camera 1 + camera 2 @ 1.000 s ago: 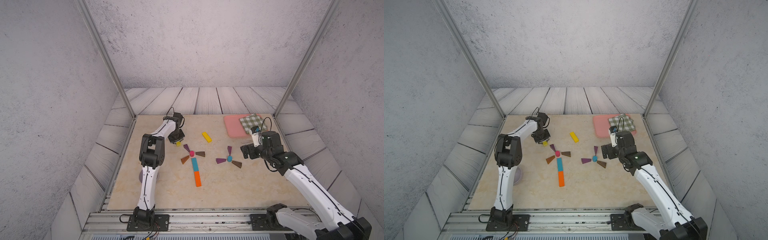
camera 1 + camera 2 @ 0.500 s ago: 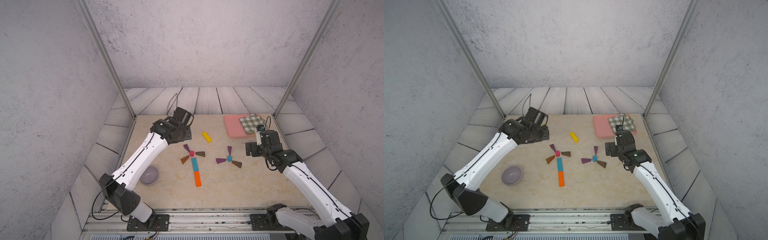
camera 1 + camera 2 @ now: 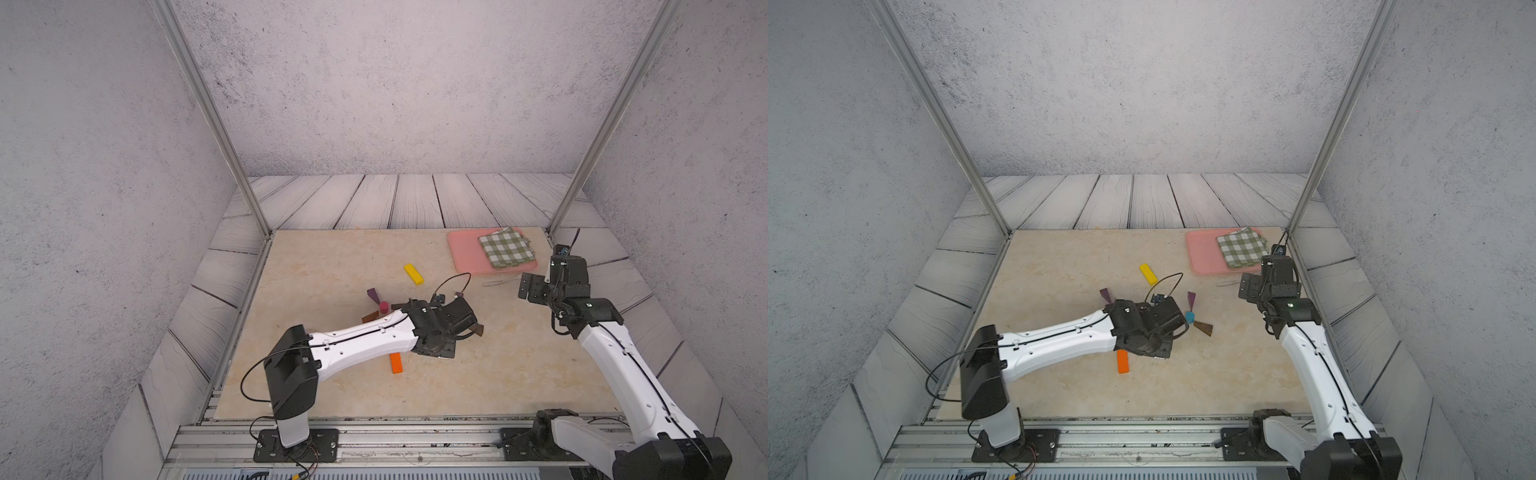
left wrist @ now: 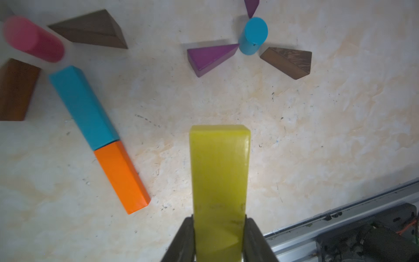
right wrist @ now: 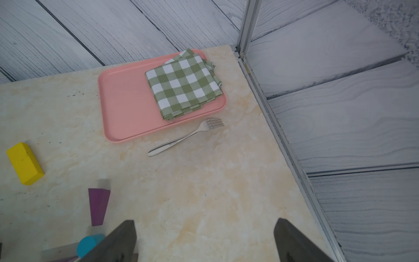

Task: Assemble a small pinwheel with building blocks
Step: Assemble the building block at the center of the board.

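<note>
My left gripper (image 4: 219, 221) is shut on a yellow bar (image 4: 220, 172) and holds it above the table; in both top views the arm hides that bar. It hovers (image 3: 438, 347) over the building blocks in mid-table. Beneath it lie a teal bar (image 4: 82, 106) end to end with an orange bar (image 4: 122, 177), a pink cylinder (image 4: 31, 38) and brown wedges (image 4: 90, 29). Further right a blue cylinder (image 4: 252, 36) stands with a purple wedge (image 4: 210, 56) and a brown wedge (image 4: 288, 62) round it. Another yellow bar (image 3: 414, 274) lies behind. My right gripper (image 3: 530, 289) hangs open and empty at the right.
A pink tray (image 3: 465, 253) with a folded green checked cloth (image 3: 506, 252) sits in the back right corner. A fork (image 5: 186, 136) lies just in front of it. Metal posts stand at the back corners, and a rail (image 4: 340, 217) runs along the front edge.
My left arm has swung from the back left to the middle, over the two pinwheels, carrying the yellow bar. My right gripper has drawn back toward the right edge. The lilac bowl is now hidden.
</note>
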Controlling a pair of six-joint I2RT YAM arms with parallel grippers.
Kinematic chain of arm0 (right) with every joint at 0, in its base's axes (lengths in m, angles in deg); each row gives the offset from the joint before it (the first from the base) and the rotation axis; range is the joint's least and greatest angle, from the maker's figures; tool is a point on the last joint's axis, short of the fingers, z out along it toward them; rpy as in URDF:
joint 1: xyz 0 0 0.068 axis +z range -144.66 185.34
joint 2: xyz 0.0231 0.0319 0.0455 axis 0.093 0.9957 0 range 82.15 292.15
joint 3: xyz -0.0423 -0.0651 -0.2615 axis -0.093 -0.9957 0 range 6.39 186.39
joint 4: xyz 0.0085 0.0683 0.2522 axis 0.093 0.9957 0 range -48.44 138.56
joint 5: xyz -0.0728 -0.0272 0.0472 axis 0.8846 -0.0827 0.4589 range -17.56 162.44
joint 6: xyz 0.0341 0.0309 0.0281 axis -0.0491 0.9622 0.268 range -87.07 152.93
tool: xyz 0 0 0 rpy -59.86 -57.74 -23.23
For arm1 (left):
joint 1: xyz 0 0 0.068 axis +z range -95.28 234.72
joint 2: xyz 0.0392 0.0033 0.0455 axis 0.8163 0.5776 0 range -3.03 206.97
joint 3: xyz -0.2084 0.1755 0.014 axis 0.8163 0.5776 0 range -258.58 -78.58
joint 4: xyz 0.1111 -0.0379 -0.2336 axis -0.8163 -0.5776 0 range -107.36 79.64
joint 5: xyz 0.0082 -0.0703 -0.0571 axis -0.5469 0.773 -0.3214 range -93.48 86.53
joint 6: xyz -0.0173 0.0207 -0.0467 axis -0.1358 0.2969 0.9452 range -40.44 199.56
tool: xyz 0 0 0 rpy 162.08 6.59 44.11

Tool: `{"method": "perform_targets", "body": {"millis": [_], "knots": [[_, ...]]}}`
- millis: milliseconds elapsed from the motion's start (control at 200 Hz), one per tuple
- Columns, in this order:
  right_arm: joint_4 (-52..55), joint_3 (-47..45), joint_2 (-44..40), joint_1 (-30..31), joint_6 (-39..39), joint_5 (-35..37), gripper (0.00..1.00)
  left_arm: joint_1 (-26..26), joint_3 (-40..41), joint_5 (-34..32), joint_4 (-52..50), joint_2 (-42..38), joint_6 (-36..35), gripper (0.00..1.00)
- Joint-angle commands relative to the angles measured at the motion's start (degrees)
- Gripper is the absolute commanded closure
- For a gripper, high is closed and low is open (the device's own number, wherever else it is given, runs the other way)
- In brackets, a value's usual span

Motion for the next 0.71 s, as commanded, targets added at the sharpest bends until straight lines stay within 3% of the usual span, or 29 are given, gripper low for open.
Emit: {"method": "perform_targets", "body": {"millis": [0,210,701], "knots": [[-0.9,-0.1,-0.2,-0.2,1.1,-2.1,0.01,-0.1,-2.1,2.2,2.1,3.7,1.2,1.0],[-1.8,-1.1,-1.1,-0.6,0.9,-2.8,0.01,0.2,-6.1,4.1,1.7,11.7,-0.3,1.0],[-2.1,-1.8,-1.1,-1.4,0.8,-4.1,0.01,0.7,-15.1,7.4,-0.2,22.3,-1.7,0.95]]}}
